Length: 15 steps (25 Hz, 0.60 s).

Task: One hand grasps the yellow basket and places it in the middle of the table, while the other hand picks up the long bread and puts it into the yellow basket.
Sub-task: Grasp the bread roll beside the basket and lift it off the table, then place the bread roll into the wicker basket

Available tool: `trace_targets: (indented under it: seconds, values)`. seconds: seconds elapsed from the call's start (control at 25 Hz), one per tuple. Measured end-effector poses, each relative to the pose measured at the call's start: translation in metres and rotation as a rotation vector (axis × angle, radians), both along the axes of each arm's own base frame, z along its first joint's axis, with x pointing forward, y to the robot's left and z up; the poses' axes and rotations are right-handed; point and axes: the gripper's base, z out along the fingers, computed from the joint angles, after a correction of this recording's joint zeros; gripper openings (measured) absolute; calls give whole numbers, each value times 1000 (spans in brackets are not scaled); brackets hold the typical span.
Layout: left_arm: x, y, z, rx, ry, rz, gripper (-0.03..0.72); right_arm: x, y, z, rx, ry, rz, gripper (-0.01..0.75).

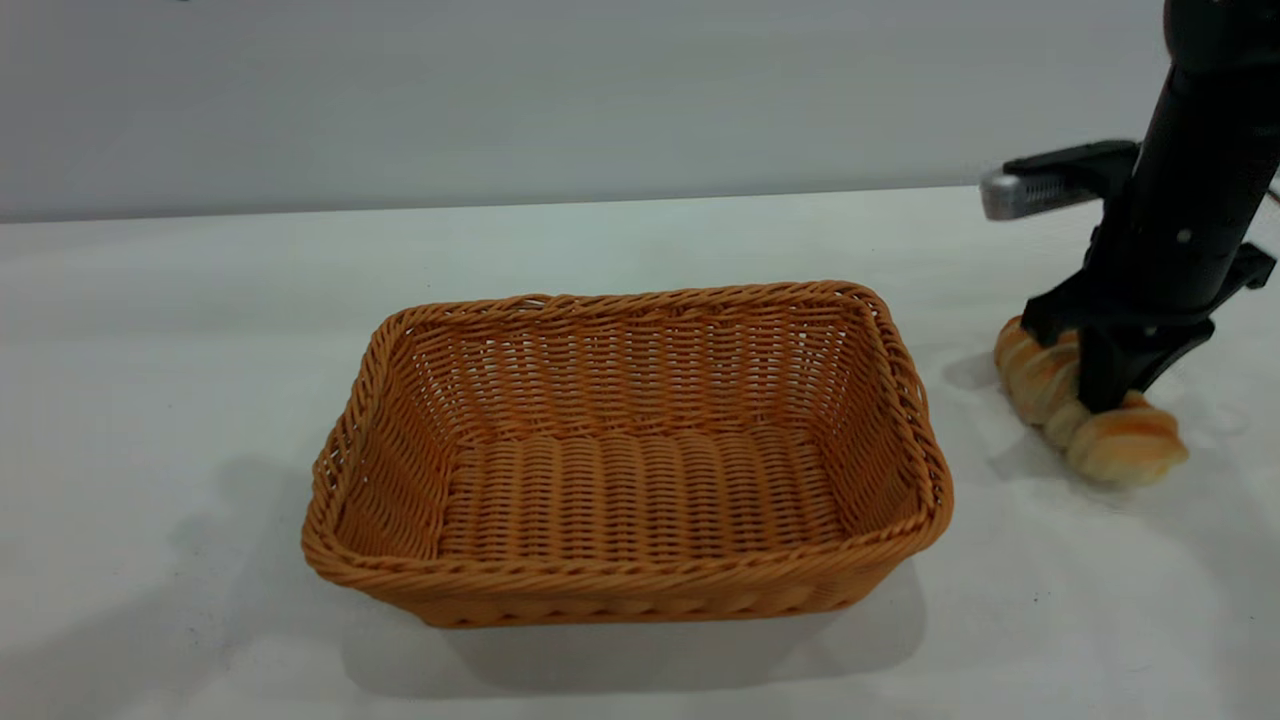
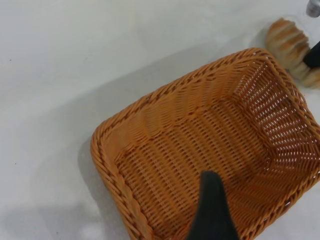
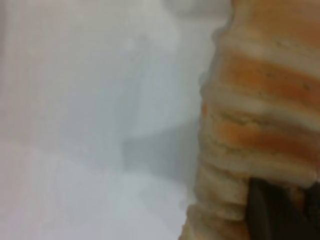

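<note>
Long bread (image 1: 1090, 405) lies diagonally on table (image 1: 200, 330); right gripper (image 1: 1105, 385) jaws clamp it.

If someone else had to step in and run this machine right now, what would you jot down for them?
Right gripper: down on the long bread at the table's right side, fingers around its middle; the bread lies on the table, not lifted.
Left gripper: above the yellow basket, holding nothing; whether it is open cannot be told.
Basket: upright, empty, near the table's middle.
Done: basket looks placed.
Left: lift the bread, carry it over and set it in the basket.
</note>
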Motion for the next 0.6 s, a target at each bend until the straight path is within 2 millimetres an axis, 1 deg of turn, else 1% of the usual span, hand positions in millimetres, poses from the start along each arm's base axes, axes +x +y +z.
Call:
trace_targets:
  seconds: [0.04, 0.16, 0.4, 0.48, 0.6]
  values:
    - [0, 0, 0, 0, 0, 0, 594, 0, 0, 8, 1, -10, 1, 57]
    - [0, 0, 0, 0, 1, 0, 594, -1, 0, 42, 7, -62, 2, 53]
    - [0, 0, -1, 0, 2, 0, 594, -11, 2, 102, 31, -145, -1, 51]
    - [0, 0, -1, 0, 2, 0, 594, -16, 10, 119, 60, -170, 10, 49]
    - [0, 0, -1, 0, 2, 0, 594, -25, 32, 134, 113, -187, 62, 49]
